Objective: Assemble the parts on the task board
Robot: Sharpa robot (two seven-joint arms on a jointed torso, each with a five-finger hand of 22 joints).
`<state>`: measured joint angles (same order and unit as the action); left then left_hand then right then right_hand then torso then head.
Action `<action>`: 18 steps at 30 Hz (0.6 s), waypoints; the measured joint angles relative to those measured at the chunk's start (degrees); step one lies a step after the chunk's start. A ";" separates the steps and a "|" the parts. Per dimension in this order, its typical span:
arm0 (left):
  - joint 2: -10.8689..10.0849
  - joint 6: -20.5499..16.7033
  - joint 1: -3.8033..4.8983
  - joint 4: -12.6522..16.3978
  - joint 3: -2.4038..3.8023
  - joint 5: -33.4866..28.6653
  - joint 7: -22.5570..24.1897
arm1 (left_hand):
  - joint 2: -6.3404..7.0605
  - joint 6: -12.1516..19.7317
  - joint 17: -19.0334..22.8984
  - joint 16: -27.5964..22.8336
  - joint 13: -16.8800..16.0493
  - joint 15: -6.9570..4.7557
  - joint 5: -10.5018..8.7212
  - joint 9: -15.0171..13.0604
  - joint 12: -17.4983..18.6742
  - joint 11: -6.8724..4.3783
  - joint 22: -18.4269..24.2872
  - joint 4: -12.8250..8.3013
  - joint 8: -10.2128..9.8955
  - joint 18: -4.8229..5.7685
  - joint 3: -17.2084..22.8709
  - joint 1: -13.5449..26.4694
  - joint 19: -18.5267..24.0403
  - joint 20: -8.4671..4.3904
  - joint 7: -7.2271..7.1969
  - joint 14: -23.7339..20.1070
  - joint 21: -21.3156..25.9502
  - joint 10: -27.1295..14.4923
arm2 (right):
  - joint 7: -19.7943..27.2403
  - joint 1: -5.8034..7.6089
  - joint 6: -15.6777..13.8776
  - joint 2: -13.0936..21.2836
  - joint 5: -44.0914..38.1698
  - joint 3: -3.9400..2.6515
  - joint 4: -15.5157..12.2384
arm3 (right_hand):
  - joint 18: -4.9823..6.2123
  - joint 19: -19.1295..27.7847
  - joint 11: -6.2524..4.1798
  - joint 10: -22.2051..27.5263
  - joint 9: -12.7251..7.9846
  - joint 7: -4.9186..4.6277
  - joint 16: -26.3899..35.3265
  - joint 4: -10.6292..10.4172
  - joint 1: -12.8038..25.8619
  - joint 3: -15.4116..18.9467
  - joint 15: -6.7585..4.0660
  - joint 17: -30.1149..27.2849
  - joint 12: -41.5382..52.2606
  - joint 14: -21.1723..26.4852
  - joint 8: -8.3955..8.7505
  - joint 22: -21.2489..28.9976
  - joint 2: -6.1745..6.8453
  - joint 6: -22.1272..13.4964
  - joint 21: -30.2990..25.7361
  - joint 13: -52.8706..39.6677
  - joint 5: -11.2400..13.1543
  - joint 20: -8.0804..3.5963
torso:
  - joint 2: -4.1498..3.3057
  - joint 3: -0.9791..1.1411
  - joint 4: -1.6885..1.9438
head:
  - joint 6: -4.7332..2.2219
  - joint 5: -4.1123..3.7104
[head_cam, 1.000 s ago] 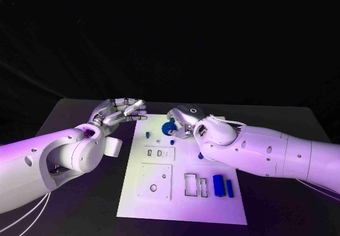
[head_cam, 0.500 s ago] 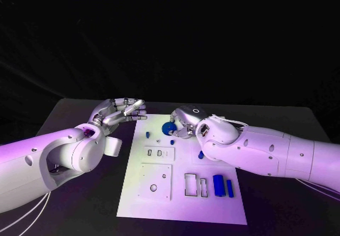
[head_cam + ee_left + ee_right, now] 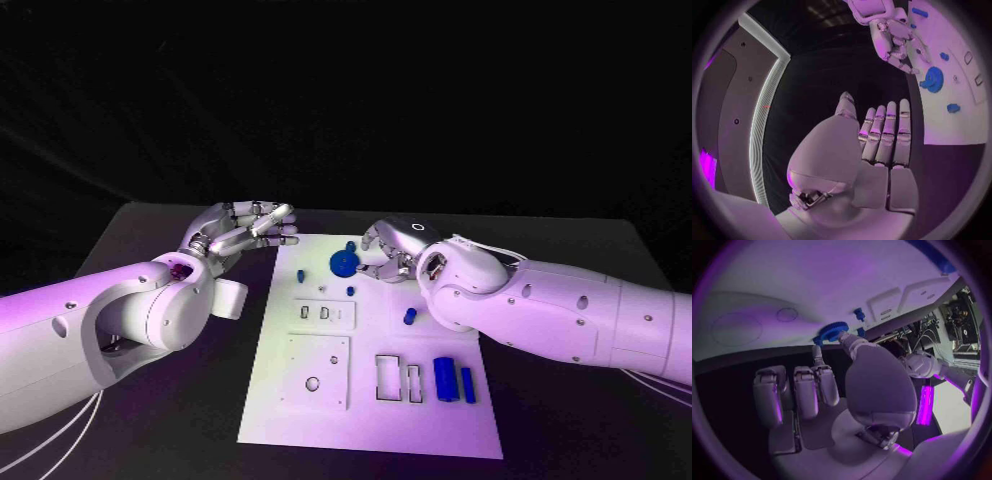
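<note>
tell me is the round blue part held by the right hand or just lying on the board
Lying on the task board. The round blue part sits flat there, the right hand beside it, fingers apart; actual contact cannot be told.

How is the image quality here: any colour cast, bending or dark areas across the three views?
Head view: violet light tints the white task board and both arms; background black. Left wrist view: fisheye bends the board's edge; the round blue part is clear. Right wrist view: same bending; the silver right hand is large and slightly soft.

We can read no text, label, brand, number or sign anywhere, on the task board [image 3: 368,400] or elsewhere.
</note>
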<state>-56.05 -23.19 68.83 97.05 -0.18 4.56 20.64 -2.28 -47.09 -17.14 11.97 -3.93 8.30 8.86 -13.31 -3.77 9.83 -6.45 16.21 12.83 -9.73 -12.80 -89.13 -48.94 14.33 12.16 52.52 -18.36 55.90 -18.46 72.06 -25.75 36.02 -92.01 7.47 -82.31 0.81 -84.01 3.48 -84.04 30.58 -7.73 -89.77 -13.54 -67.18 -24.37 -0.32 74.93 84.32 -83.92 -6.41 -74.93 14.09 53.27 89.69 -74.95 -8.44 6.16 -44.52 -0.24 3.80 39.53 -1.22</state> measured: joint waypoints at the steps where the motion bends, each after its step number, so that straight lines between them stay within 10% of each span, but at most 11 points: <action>1: -0.01 0.00 0.00 -0.11 0.00 0.00 0.00 | 0.00 0.00 0.00 0.00 0.00 0.00 0.00 0.00 0.00 0.00 0.00 0.00 0.00 0.00 0.00 0.00 0.00 0.00 0.00 0.00 0.00 0.00 | 0.09 0.19 -0.34 1.09 0.29 -0.05 -0.98 | 0.00 0.00 0.00 0.00 0.00 0.00 0.00 0.00 0.00 0.00 0.00 0.00 0.00 0.00 -0.02 0.00 0.00 0.00 0.00 0.00 0.00 0.00 | 0.03 0.00 -0.05 | -0.02 0.03; 9: 0.18 0.10 -0.01 -1.33 -0.02 -0.02 -0.01 | 0.00 0.00 -0.07 0.00 0.00 0.21 0.00 0.01 0.00 0.00 0.00 0.00 0.00 0.00 0.00 0.00 0.00 0.00 0.00 -0.21 0.00 0.00 | 5.15 2.99 -2.88 11.91 10.54 -0.39 -7.08 | 0.00 0.00 -0.05 0.05 -0.77 -0.10 0.00 1.56 -4.58 -2.54 0.00 -0.01 -1.66 0.00 -0.22 0.01 0.77 -0.10 -1.96 0.01 -0.71 0.00 | 0.60 0.22 -0.87 | -0.30 -0.20; 18: 0.58 0.31 -0.04 -2.28 -0.08 -0.05 0.01 | 0.00 0.00 -0.07 0.00 0.00 0.21 0.00 -0.01 0.00 0.00 0.05 -0.17 0.00 0.00 -0.16 0.00 0.00 0.00 0.00 -0.21 0.00 0.00 | 18.39 3.64 -0.81 19.71 27.64 -0.17 -5.93 | 0.00 0.00 0.21 0.83 -1.67 -0.71 0.00 6.61 -9.98 -3.54 0.00 -0.01 -2.61 0.00 0.34 0.01 2.13 -1.15 -2.89 0.01 -1.35 0.00 | 1.31 0.77 -1.91 | -0.76 -0.80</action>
<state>-55.47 -22.88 68.79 94.77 -0.26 4.51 20.65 -2.28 -47.10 -17.21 11.97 -3.93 8.52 8.86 -13.32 -3.77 9.83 -6.40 16.04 12.83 -9.73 -12.96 -89.14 -48.94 14.33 12.16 52.31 -18.36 55.90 -0.07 75.70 -26.56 55.73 -64.36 7.29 -88.23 0.81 -84.00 3.69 -83.21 28.90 -8.45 -89.77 -6.93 -77.16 -27.91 -0.32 74.92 81.71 -83.92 -6.07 -74.92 16.22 52.13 86.80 -74.94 -9.79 6.16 -43.21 0.53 1.90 38.77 -2.02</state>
